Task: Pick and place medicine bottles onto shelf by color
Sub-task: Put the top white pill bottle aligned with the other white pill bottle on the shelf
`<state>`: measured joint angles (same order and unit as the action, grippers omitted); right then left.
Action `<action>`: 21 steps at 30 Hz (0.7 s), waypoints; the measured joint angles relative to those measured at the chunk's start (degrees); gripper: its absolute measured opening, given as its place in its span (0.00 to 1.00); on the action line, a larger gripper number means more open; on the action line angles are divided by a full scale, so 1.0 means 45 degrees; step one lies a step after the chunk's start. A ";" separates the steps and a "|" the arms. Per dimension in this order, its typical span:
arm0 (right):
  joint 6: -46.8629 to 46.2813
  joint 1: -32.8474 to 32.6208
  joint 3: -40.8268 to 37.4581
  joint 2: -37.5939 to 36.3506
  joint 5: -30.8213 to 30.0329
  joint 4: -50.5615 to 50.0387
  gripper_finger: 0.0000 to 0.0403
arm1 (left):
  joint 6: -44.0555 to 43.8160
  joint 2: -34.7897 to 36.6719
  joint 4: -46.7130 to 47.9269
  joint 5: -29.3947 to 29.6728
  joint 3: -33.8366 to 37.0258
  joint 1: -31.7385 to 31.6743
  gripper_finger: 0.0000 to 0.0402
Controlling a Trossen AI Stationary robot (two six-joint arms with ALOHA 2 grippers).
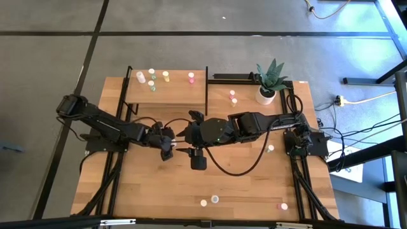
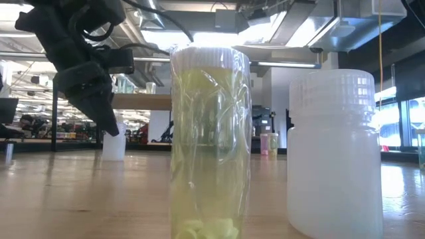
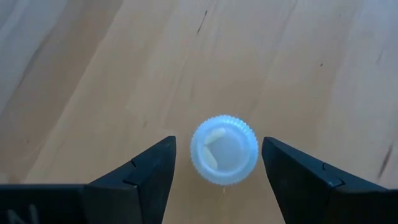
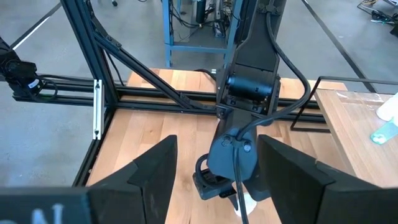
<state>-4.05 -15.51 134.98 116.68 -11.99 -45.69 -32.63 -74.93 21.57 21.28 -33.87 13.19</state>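
Between left jaws, white-capped bottle (image 3: 224, 158)

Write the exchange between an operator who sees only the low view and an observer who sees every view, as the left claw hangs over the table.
Operator: Is anything under the left claw?
Observer: Yes. A white-capped bottle stands between the left claw's open fingers, with a gap on each side.
Operator: Where is the right claw?
Observer: The right claw is open and empty, facing the left arm from close by.
Operator: Is the shelf in use?
Observer: Several bottles stand along the far edge of the shelf, with a white-capped pink bottle at its right end.
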 joint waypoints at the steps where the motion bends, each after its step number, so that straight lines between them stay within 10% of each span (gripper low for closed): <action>1: 0.0000 0.0004 0.0000 0.0000 0.0000 0.0000 0.55 | 0.0027 0.0047 0.0028 -0.0001 0.0000 0.0000 0.58; 21: 0.0058 0.0000 0.0000 0.0000 0.0000 0.0000 0.55 | 0.0041 0.0163 0.0017 -0.0216 0.0000 -0.0015 0.43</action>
<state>-3.79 -15.51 134.98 116.68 -11.99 -45.69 -32.45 -74.19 21.65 20.30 -33.87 13.13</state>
